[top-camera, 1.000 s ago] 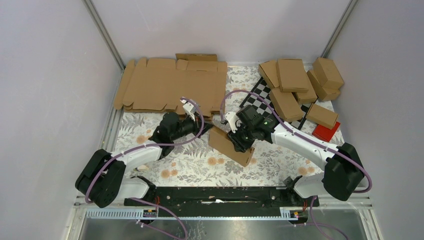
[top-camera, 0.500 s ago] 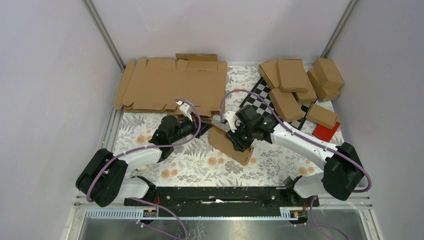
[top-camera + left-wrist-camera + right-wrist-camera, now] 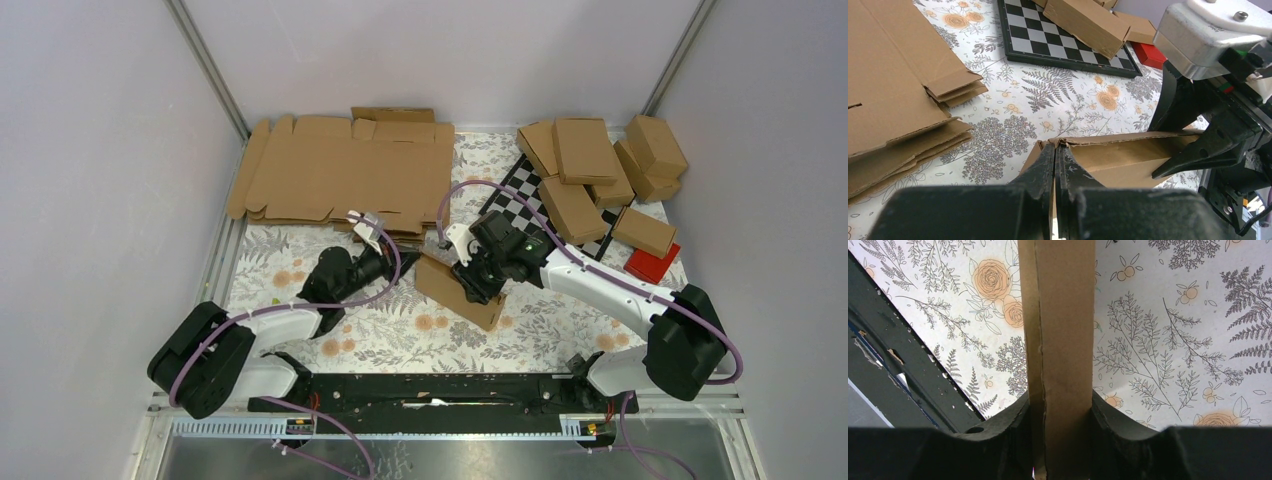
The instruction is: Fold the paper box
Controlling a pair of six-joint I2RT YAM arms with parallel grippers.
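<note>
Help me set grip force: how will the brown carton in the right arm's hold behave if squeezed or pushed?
The paper box looks like thin creased cardboard, so probably light and easily dented where the right end effector pinches it. Its narrow held side suggests it may tip over if pushed sideways once released.

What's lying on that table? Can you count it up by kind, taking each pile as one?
Box in the middle: 1
Heap of folded boxes: 1
Stack of flat cardboard: 1
Chequered board: 1
Red block: 1
Total: 5
</note>
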